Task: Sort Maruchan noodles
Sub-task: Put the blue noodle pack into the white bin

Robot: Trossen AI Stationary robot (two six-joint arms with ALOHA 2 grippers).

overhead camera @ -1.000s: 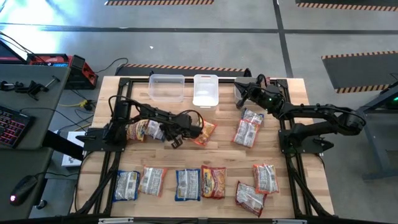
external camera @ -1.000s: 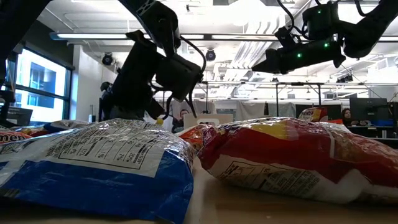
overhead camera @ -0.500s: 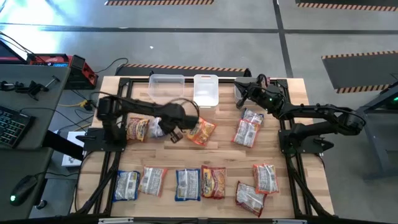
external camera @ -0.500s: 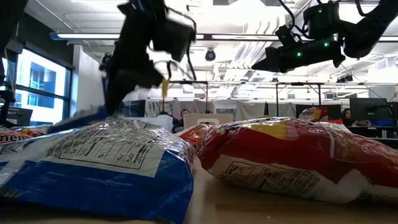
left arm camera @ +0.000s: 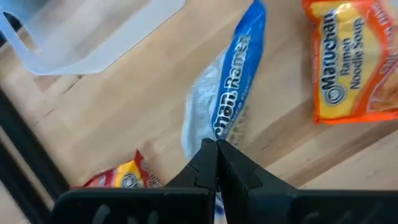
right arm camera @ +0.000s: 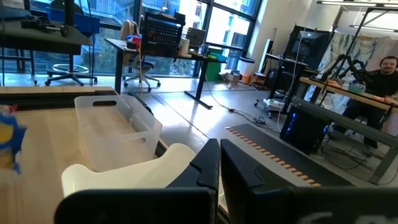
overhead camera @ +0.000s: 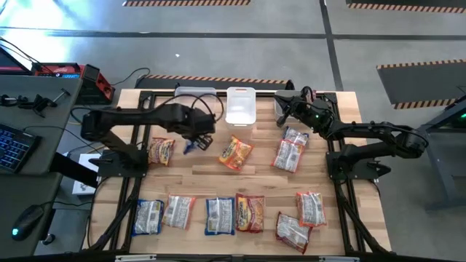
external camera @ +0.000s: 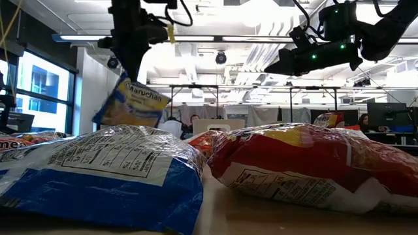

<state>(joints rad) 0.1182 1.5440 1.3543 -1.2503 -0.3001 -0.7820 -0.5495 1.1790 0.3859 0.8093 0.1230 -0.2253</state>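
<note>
Left gripper (left arm camera: pixel 216 148) now clamped on blue packet (left arm camera: pixel 225 93), lifted off table, probably swinging toward bin (overhead camera: pixel 191 96). Right gripper (right arm camera: pixel 219 149) closed, empty, idle.

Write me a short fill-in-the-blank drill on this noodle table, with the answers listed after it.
1. The left gripper is shut on a ____-and-white packet.
2. That packet hangs ____ the table, not on it.
3. The right gripper hovers near the table's ____ edge, holding nothing.
4. The orange packet lies ____ of the bins.

Answers: blue; above; far; outside
</note>
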